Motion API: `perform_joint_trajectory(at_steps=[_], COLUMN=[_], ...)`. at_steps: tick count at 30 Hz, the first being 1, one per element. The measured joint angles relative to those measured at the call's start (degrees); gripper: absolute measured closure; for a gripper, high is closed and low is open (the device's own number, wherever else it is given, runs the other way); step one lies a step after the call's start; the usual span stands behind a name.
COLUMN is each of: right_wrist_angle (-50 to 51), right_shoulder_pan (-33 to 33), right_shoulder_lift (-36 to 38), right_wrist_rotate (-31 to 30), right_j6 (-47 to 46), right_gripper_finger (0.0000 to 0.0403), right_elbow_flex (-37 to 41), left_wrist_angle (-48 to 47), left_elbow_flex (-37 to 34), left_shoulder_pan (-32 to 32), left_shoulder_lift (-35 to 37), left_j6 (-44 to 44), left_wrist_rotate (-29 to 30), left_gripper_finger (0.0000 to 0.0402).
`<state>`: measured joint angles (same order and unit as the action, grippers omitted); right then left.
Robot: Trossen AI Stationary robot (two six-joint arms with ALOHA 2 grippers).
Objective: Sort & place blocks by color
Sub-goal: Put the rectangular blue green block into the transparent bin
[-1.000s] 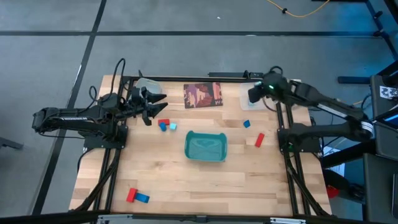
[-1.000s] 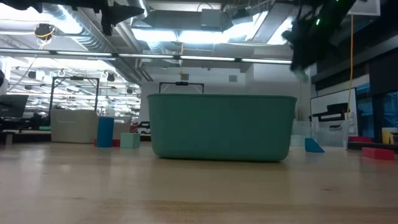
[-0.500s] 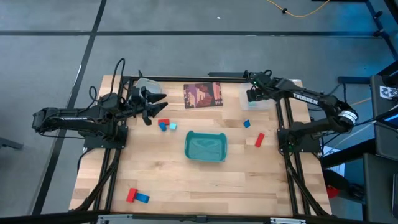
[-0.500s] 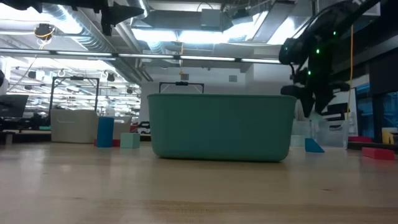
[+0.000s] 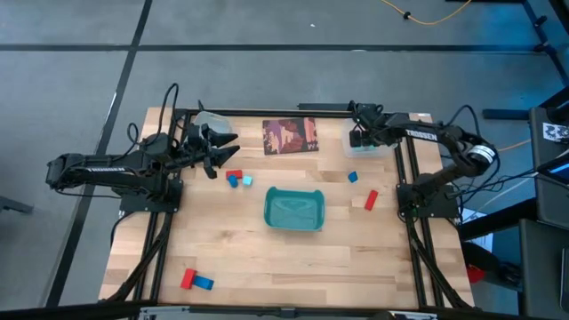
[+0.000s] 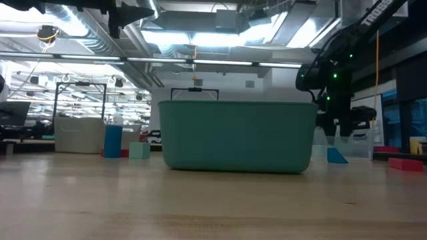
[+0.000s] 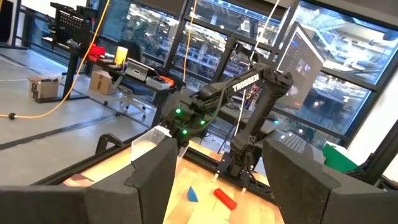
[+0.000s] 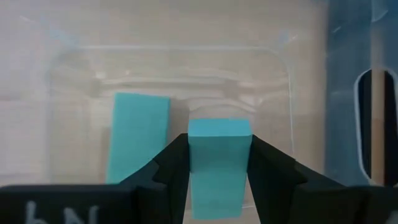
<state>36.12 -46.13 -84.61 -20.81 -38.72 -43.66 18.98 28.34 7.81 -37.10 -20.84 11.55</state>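
Observation:
My right gripper (image 8: 219, 163) is shut on a light cyan block (image 8: 219, 155) over a clear shallow container (image 8: 174, 68) at the table's far right. A second cyan block (image 8: 138, 137) lies flat inside that container. In the high view the right gripper (image 5: 359, 135) stands above the container (image 5: 364, 145). My left gripper (image 5: 222, 153) hovers open near the far left, just beyond a red block (image 5: 234, 174), a blue block (image 5: 233, 182) and a cyan block (image 5: 247, 180). Other blocks lie flat on the table: blue (image 5: 352, 177), red (image 5: 371, 200), red (image 5: 188, 279), blue (image 5: 204, 284). My right gripper pinches the cyan block between its two fingers (image 8: 171, 171), one on each opposite side face (image 8: 194, 155). The fingers come from above, pointing down into the container. The block's free end (image 8: 219, 128) points down; whether it touches the container's floor cannot be told.
The teal tray (image 5: 294, 210) sits mid-table and fills the middle of the low view (image 6: 237, 137). A brownish-red printed card (image 5: 290, 136) lies at the far edge. Another clear container (image 5: 213, 123) sits by the left gripper. Bare wood lies along the near side.
My right gripper has come down toward the clear container with the cyan block held. The left arm has kept still.

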Motion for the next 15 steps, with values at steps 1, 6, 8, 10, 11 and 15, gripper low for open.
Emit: perform_joint_trajectory(at_steps=[1,6,8,10,11,15], right_wrist_angle=[-0.01,-1.27,-1.72,-1.67,-1.69,-1.64], right_shoulder_pan=[-0.06,-0.23,-0.57,-0.92,-1.07,-1.51], right_shoulder_lift=[-0.55,-1.32,-1.32,-1.32,-1.32,-1.32], right_wrist_rotate=[0.01,0.74,1.07,1.08,1.13,1.48], right_j6=[0.00,0.21,0.21,0.19,0.20,0.38], right_gripper_finger=[0.0269,0.0269,0.0269,0.0266,0.0264,0.0246], right_elbow_flex=[0.00,0.00,0.00,0.00,0.00,0.00], left_wrist_angle=[-0.01,0.10,0.11,0.17,0.23,1.13], left_elbow_flex=[0.00,0.00,0.00,0.00,0.00,0.00], left_shoulder_pan=[-0.01,0.00,0.00,0.01,0.00,0.00], left_shoulder_lift=[0.00,0.00,0.00,0.00,0.00,-0.01], left_j6=[-0.02,-0.02,-0.02,-0.02,-0.02,-0.02], left_wrist_rotate=[0.00,0.55,1.39,1.52,1.52,1.51], left_gripper_finger=[0.0172,0.0172,0.0172,0.0172,0.0172,0.0172])
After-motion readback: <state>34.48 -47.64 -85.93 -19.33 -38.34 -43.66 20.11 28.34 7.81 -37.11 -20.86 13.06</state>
